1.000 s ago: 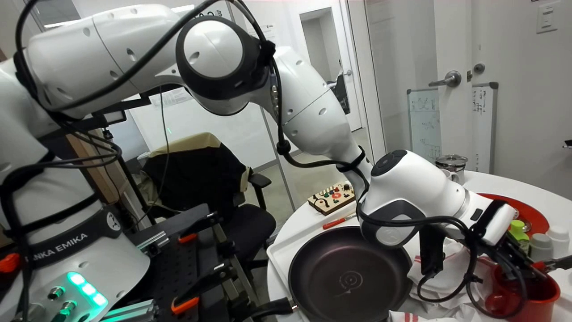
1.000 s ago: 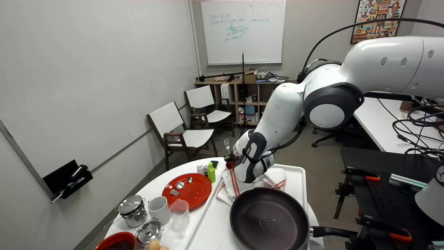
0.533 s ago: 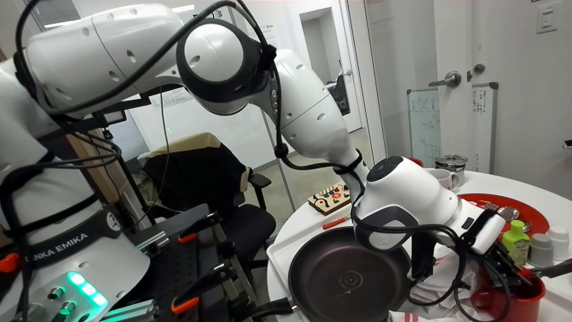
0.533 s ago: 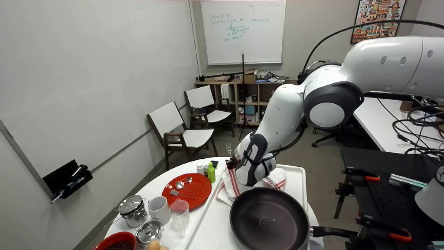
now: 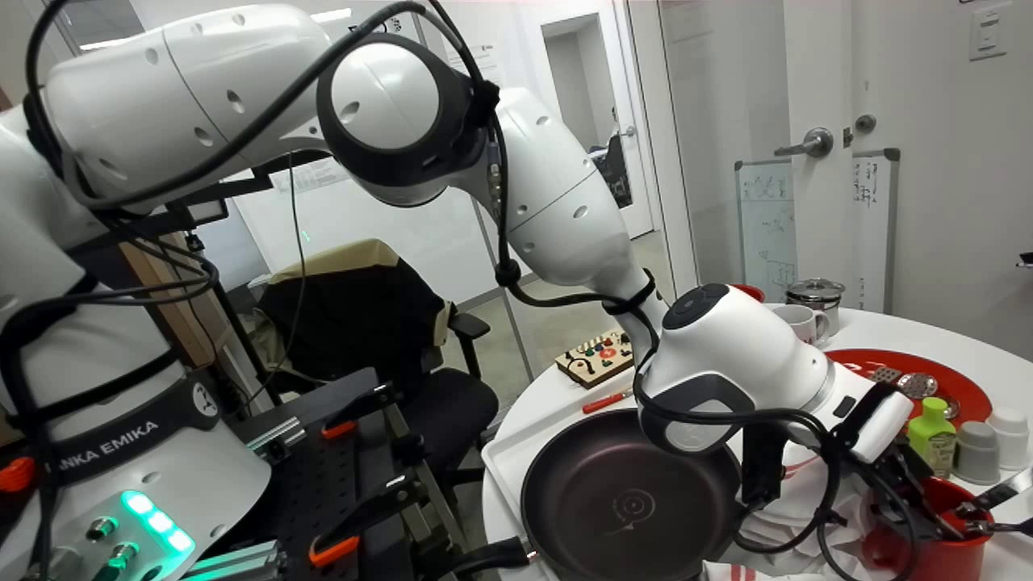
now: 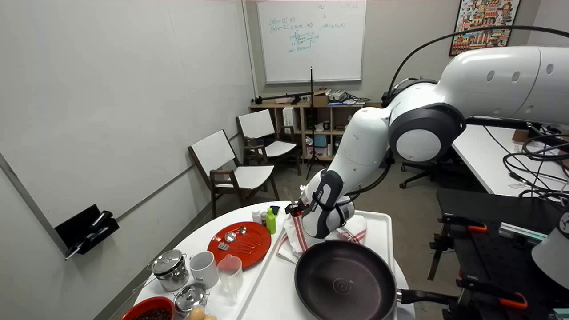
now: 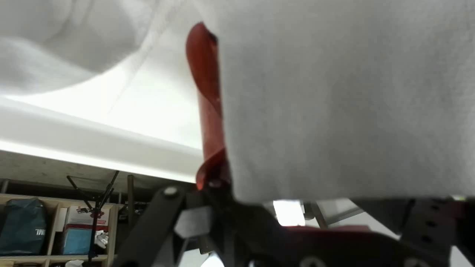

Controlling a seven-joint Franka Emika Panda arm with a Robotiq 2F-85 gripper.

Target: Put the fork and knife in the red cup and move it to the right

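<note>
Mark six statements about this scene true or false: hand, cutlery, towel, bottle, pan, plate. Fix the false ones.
The hand is at the red cup. True, though whether it grips cannot be told.
The stripes on the towel are blue. False: the towel's stripes are red.
The green bottle stands upright beside the large red plate. True.
The black pan has its handle pointing at that plate. False: the pan's handle points away from the plate.
Cutlery sticks out of the red cup. True.
The large red plate holds fruit. False: metal utensils lie on it.
</note>
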